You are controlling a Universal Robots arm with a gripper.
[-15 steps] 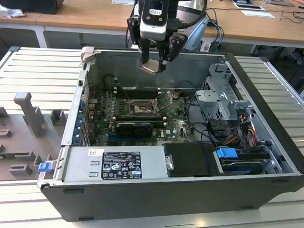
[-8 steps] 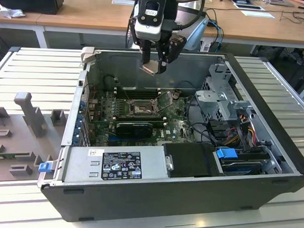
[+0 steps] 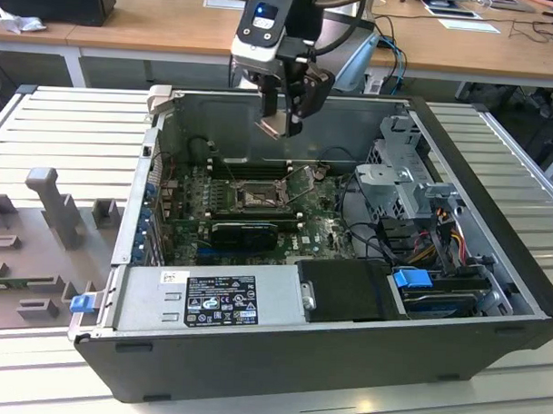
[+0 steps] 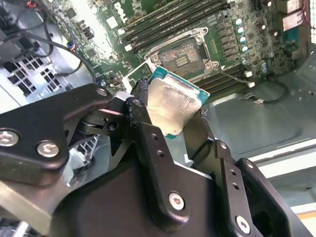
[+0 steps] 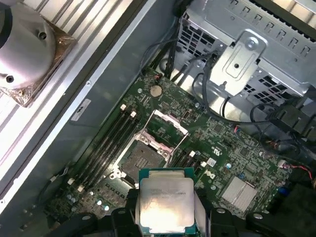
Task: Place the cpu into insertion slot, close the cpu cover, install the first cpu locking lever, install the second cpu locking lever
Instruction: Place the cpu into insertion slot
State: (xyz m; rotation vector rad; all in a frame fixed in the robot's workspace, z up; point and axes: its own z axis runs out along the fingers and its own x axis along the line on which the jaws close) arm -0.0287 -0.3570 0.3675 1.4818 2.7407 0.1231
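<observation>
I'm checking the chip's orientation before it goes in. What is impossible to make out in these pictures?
- Underside of the small square silver-topped cpu: faces away in both wrist views.
- Its gripped edges: covered by the black metal fingers, second wrist view.
- Contacts inside the square metal-rimmed insertion slot: too small, every view.
- Height of the cpu above the insertion slot: cannot be judged, exterior view.

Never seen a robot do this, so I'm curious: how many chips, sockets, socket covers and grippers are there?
cpu: 1
insertion slot: 1
cpu cover: 1
gripper: 1
Total: 4
</observation>
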